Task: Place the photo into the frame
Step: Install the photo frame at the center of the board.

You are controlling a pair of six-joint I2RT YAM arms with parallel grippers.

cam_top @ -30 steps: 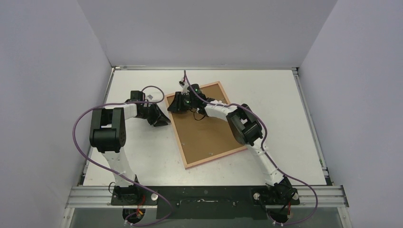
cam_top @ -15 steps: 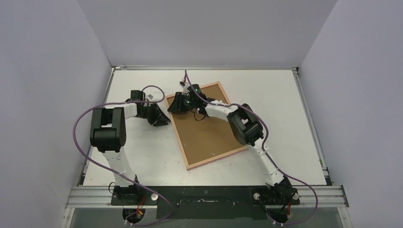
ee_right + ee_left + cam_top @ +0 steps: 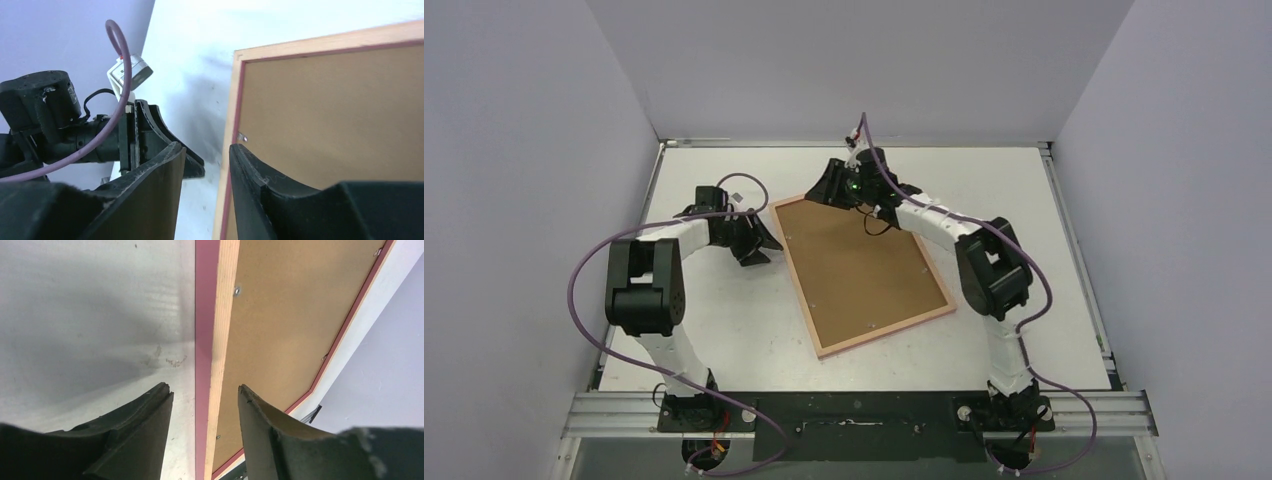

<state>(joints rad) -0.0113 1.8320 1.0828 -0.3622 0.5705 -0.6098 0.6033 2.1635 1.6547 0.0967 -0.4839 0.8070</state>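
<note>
Toward the frame's far-left corner, both jaws stand open, empty; slide your left jaws squarely over the frame's (image 3: 222,315) rim before closing.

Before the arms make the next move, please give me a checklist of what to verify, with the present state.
1. Frame lies flat, back up: ok.
2. Backing board sits inside frame: ok.
3. Photo located: cannot tell, no view shows it.
4. Left gripper open, empty: ok.
5. Right gripper open, empty: ok.
</note>
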